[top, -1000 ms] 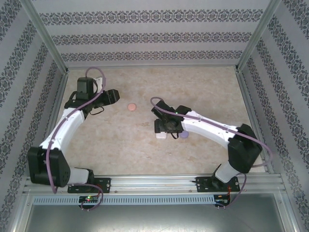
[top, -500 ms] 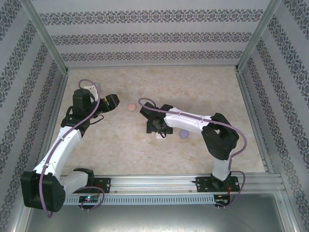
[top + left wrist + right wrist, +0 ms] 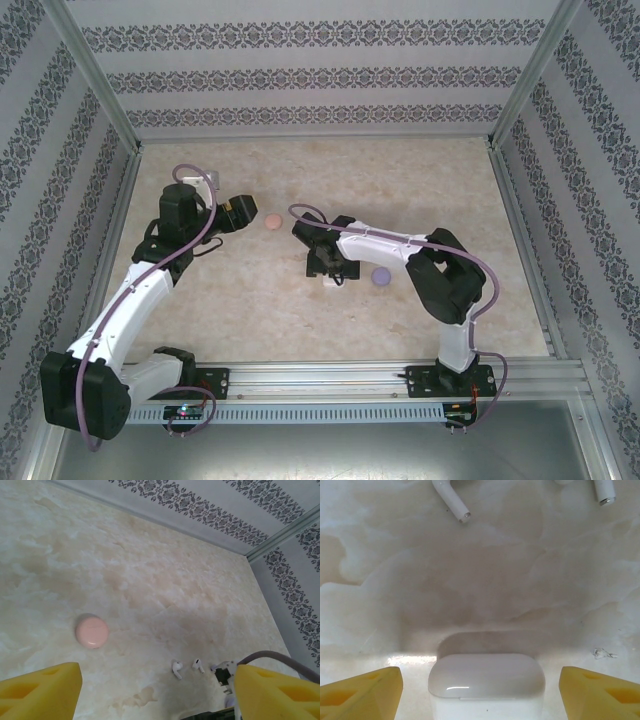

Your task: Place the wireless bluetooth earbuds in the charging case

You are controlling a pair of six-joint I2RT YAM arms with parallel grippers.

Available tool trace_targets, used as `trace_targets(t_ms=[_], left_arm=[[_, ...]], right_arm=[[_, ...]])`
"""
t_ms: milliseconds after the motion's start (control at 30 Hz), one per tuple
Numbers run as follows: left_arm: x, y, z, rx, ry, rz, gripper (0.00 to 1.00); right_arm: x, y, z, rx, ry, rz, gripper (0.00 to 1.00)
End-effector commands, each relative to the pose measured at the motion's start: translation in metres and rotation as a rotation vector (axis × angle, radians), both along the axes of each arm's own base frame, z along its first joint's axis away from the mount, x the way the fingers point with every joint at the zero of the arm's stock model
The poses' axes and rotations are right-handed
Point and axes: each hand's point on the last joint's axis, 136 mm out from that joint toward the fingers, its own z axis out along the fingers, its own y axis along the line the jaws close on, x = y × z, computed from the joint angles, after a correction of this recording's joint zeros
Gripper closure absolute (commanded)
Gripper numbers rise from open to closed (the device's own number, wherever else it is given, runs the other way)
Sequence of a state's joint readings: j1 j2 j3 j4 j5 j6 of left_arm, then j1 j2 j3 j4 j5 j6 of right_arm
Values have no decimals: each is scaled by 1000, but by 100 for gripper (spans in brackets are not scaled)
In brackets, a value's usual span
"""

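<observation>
Right gripper (image 3: 480, 695), jaws wide, flanks closed glossy white plastic case (image 3: 486, 677); off-centre squeeze could skid it into white stemmed earbuds (image 3: 451, 497).

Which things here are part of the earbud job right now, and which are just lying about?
In the job:
- white earbuds, a loose pair lying out of any case
- white case, lid shut, near the pair

Lying about, for now:
- pink case, shut, off on its own
- purple case, beside the white case
</observation>
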State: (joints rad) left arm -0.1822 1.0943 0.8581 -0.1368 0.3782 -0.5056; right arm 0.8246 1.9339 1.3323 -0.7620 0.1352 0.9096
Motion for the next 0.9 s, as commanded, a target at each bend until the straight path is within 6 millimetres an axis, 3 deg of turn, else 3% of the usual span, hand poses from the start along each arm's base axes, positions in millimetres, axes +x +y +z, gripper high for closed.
trace_targets(t_ms=[0,500,867], left_arm=[[6,-6,23,26,-73,-8,20],[4,-50,18,40,-81,-80,20],[7,-61,8,57,-76,-99,19]], right_arm=[[-1,2,-12,-5,37,17,19],[-1,-2,-16,30,60,14,23],[-2,-3,-18,26,74,19,24]])
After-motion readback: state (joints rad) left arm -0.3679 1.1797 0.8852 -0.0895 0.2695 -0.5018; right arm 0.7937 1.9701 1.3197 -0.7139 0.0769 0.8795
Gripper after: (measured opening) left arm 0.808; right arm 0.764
